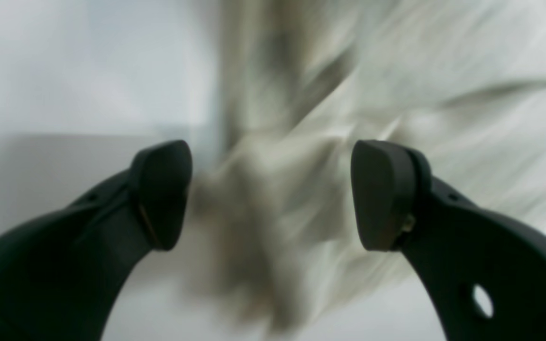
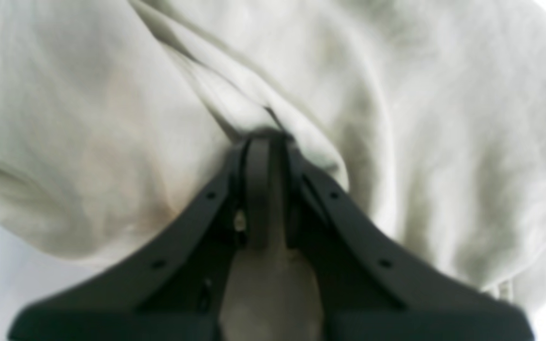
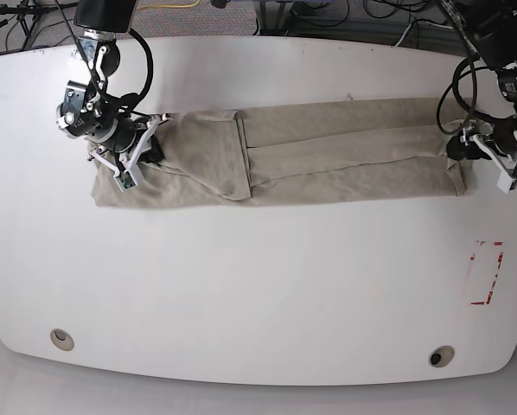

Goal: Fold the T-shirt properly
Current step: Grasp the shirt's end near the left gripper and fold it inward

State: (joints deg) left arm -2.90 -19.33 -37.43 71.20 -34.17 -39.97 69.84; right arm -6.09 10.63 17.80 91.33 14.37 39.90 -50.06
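The T-shirt lies as a long beige band across the far half of the white table, with a folded flap near its left end. At that left end my right gripper is down on the cloth. In the right wrist view the right gripper is shut on a pinched ridge of the T-shirt. My left gripper is at the shirt's right end. In the left wrist view it stands open, with blurred T-shirt fabric beyond and between its fingers.
A red-outlined rectangle is marked on the table at the right. Two round holes sit near the front edge. Cables run along the floor behind the table's far edge.
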